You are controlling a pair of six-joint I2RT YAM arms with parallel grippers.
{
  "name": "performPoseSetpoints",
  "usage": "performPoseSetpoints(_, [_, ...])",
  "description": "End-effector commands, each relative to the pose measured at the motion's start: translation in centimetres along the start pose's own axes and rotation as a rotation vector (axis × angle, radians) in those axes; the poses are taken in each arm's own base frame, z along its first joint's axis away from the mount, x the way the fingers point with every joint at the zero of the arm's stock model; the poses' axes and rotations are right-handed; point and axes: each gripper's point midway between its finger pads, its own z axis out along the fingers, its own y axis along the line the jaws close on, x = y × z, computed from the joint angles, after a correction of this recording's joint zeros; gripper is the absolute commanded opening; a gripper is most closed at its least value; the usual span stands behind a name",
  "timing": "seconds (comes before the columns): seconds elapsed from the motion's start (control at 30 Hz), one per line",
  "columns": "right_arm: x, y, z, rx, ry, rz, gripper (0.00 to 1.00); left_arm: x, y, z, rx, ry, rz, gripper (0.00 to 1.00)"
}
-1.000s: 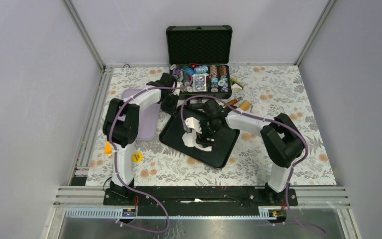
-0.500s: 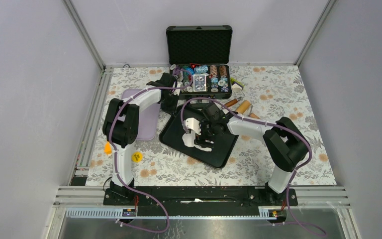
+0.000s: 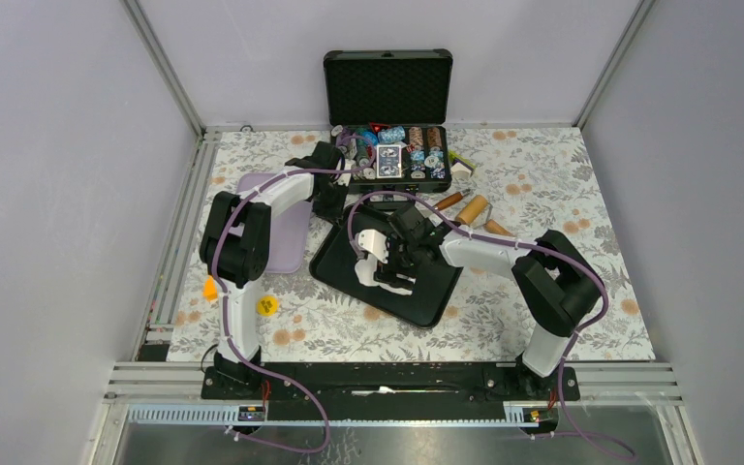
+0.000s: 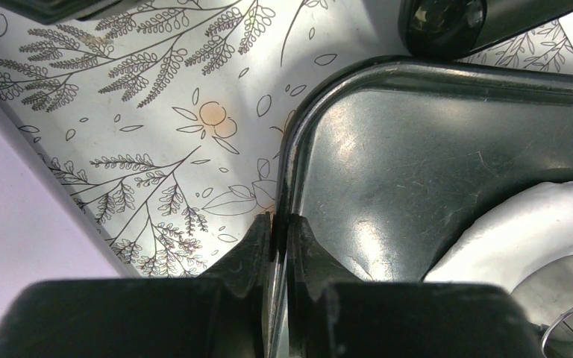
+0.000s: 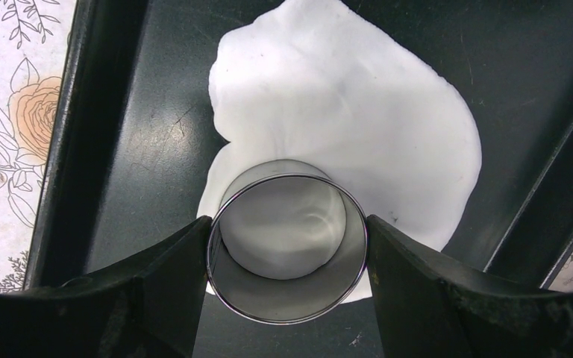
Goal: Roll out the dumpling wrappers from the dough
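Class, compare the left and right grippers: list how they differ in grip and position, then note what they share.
Grip: the left gripper pinches the tray's thin rim; the right gripper clamps a steel ring.
Opening: the left jaws almost meet; the right jaws stand wide apart.
Position: the left sits at the tray's edge; the right is over the dough inside it.
Shared: both are black and hold something.

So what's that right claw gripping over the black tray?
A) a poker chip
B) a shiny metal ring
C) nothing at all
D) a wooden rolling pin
B: the right wrist view shows the right claw with a metal ring clamped between its two fingers, and the white dough on the tray shows through it.
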Motion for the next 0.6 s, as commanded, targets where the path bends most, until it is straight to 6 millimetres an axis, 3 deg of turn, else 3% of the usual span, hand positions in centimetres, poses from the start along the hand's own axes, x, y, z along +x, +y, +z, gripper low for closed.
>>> performPoseSetpoints(0.0, [5.0, 5.5, 0.3, -0.212, 0.171, 0.021, 0.46, 0.1, 0.2, -0.8, -0.025, -0.006, -0.014, 0.00])
performPoseSetpoints(0.23, [5.2, 5.5, 0.6, -0.307, 0.179, -0.161, 0.46, 0.4, -0.1, -0.2, -0.016, 0.010, 0.006, 0.00])
performPoseSetpoints(0.57, [4.4, 5.0, 1.2, -0.383, 0.127, -0.262, 0.45, 0.7, -0.5, 0.3, -0.022, 0.021, 0.034, 0.00])
